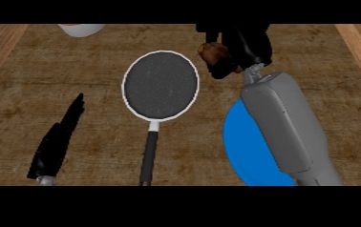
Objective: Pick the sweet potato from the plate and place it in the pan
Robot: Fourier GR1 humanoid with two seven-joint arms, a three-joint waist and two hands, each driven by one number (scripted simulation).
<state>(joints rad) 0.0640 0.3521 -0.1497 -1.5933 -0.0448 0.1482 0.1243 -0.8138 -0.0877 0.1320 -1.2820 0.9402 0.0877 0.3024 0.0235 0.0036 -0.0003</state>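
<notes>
Firstly, surface: brown wood-grain counter, with a paler wooden strip along its left and right edges; nothing of the room beyond shows.

Right hand: black, far and right of centre, fingers curled round the sweet potato, which shows as a brown lump at the hand's left side. The sweet potato is off the plate, just beside the pan's far right rim; whether it overlaps the rim cannot be told.

Right forearm: grey, running from the near right edge up to the hand, crossing over the plate.

Left hand: black, near left, fingers straight and pointing far, holding nothing, well apart from the pan.

Pan: dark speckled inside, white rim, centre of the counter, black handle pointing near.

Plate: blue, near right, partly hidden by the forearm.

White vessel: far left, cut off by the view's edge.
</notes>
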